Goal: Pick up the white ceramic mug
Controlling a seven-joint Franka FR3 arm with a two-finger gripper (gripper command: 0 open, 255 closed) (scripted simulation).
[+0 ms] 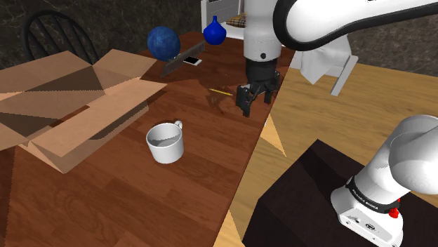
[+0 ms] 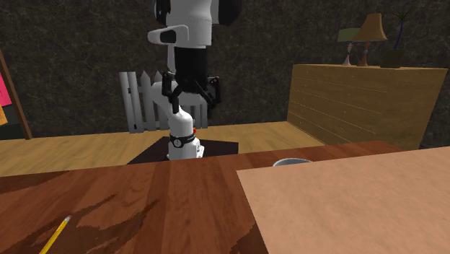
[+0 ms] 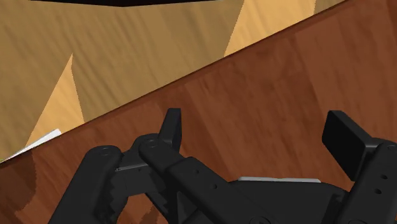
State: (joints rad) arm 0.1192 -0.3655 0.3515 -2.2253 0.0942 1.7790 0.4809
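Claw hangs over wooden table, fingers apart, nothing between them. One white mug upright on table, below claw, well apart toward shoulder view's left. One yellow pencil near claw. One open cardboard box beyond mug. Lettering on arm base unreadable

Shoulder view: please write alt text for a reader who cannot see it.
A white mug stands upright on a brown wooden table, beside an open cardboard box. The white arm holds its black jaws open above the table's edge, apart from the mug. Farther back are a blue ball and a blue vase.
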